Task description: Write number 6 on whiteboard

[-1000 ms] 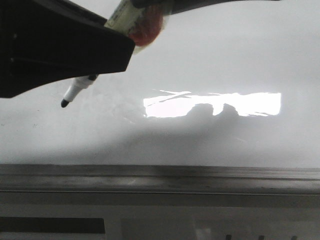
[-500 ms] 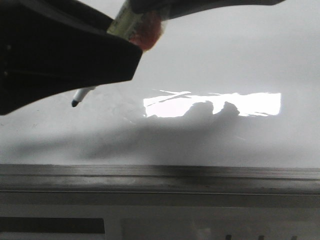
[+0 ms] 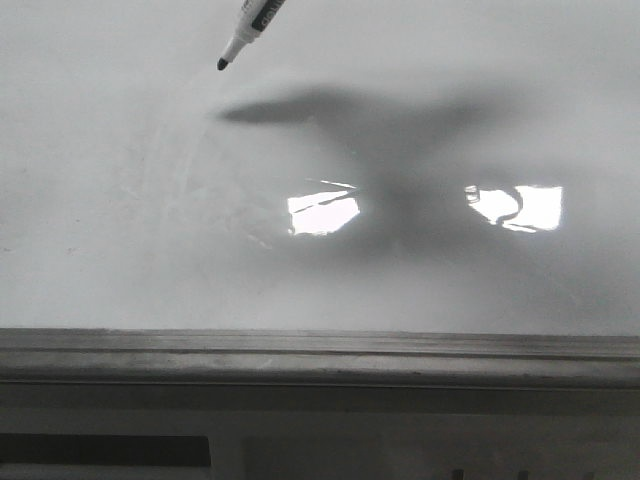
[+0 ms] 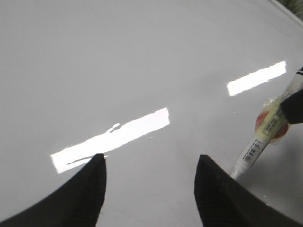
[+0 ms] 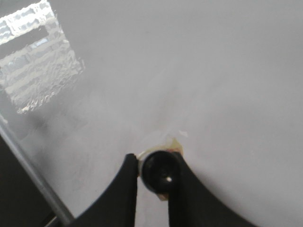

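Overhead, right hand (image 5: 152, 176) grips marker (image 3: 245, 33) above whiteboard (image 3: 120, 200); left hand (image 4: 150, 189) spread, empty.

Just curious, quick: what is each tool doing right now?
Left tool: open, holding nothing.
Right tool: closed on the marker.

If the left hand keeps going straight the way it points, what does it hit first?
Probably bare whiteboard: nothing lies between the open left hand and the board. The marker sits off to one side. Depth is unclear.
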You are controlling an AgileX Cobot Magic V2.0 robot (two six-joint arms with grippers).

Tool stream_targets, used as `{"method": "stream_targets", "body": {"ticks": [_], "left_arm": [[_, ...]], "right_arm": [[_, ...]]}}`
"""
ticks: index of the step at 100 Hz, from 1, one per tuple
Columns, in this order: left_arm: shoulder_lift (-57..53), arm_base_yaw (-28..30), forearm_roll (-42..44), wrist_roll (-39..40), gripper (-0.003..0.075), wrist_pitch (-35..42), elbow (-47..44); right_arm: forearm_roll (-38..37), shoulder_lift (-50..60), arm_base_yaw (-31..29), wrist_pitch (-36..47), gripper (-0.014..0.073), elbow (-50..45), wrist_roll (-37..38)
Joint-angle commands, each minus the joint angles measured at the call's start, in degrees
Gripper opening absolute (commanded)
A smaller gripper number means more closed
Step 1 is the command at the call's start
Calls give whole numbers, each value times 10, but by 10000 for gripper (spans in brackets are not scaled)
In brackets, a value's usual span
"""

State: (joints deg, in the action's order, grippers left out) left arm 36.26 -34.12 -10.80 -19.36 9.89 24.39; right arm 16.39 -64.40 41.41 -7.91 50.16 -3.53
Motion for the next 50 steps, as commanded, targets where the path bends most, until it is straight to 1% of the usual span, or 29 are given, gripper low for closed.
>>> {"method": "stream_targets", "body": {"ticks": [1,10,15,23,30,35,40,50], "left_arm": [[-3,22,-8,0,365,12,18],[-3,24,-8,0,365,-7,18],[-3,24,-9,0,365,-9,18],[-3,24,-9,0,365,-5,18],[-3,24,-9,0,365,-2,18],[-3,24,-9,0,365,-2,18],[-3,24,-9,0,365,-2,18],[-3,24,-9,0,365,-4,18]], "right_arm": [[-8,-17,-11,59,-71,33,-4],[-11,-49,-14,57,-71,31,-4],[-1,-68,-11,37,-71,25,-3],[10,-94,10,-9,-71,11,-3],[8,-93,22,-32,-71,-4,-3],[-1,-73,21,-44,-71,-6,-4],[-18,-48,15,-45,-71,-5,-4],[-25,-22,6,3,-71,8,-4]]}}
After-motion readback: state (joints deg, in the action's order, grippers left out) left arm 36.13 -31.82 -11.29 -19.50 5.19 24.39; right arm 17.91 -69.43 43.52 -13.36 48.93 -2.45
